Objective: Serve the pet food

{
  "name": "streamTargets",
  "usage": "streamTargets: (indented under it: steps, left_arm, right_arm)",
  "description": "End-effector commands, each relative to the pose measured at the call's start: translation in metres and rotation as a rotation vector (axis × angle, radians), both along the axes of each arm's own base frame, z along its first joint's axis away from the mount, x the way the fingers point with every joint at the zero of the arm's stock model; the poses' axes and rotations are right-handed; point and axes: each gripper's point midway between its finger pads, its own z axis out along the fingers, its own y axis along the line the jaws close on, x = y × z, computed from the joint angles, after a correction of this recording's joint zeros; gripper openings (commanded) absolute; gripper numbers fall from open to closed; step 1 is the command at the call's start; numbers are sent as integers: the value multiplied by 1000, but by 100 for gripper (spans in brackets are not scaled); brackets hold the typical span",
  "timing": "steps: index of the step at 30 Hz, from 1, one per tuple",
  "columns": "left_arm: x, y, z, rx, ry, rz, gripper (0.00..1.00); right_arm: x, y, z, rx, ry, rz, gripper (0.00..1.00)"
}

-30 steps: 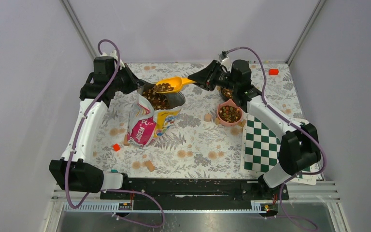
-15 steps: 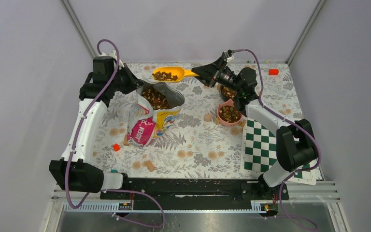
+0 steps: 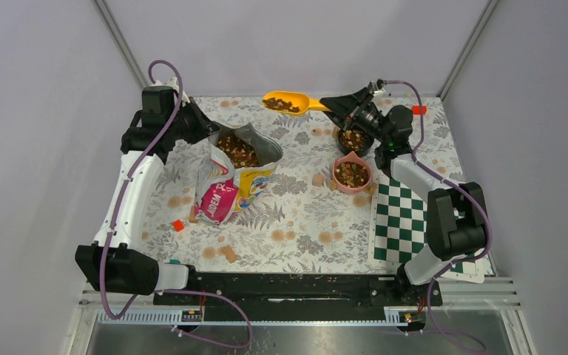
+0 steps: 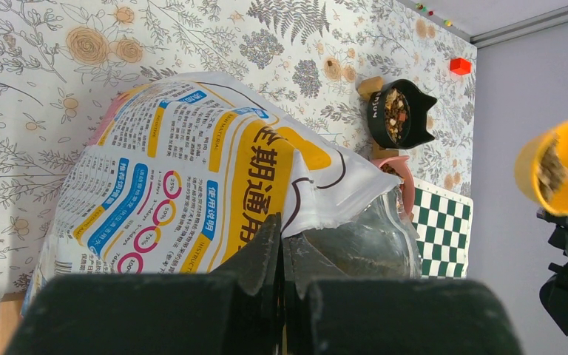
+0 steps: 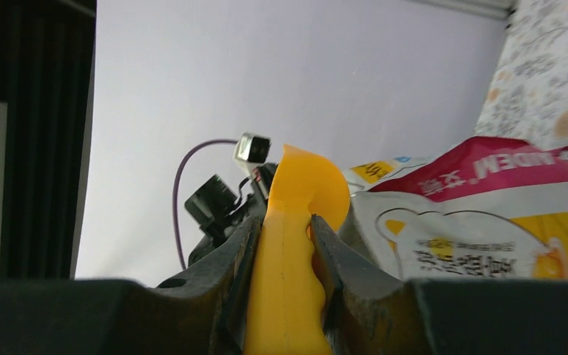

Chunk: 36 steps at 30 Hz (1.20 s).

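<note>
Yellow plastic scoop point(image 3: 303, 103) held level, high, so nothing spills | brown kibble pet food point(image 3: 282, 105) heaped inside | right gripper point(image 3: 331, 108) clamps handle | left gripper point(image 3: 208, 130) pinches glossy cat-print bag point(image 3: 225, 188) rim, propping mouth open | pink bowl point(image 3: 336, 177) nearby, likely destination

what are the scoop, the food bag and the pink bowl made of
The scoop looks like moulded plastic: uniform glossy yellow-orange, seam along the handle. The food bag seems thin printed plastic film: shiny, creased, greyish lining. The pink bowl is smooth and evenly pink, plastic or ceramic; cannot tell which.
</note>
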Motion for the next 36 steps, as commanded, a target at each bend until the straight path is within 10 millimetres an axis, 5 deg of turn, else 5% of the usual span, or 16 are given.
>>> streamTargets:
  steps: [1,15,23,36]
  left_arm:
    - [9,3,69,-17,-228,9,0]
    - [12,7,75,-1,-232,15,0]
    - [12,9,74,5,-231,22,0]
    - [13,10,76,0,-232,23,0]
  right_arm:
    - [1,-39,15,-3,-86,-92,0]
    - [33,-182,-57,-98,6,-405,0]
    - [38,-240,-103,-162,88,-550,0]
    - [36,-274,-169,-479,275,-698,0]
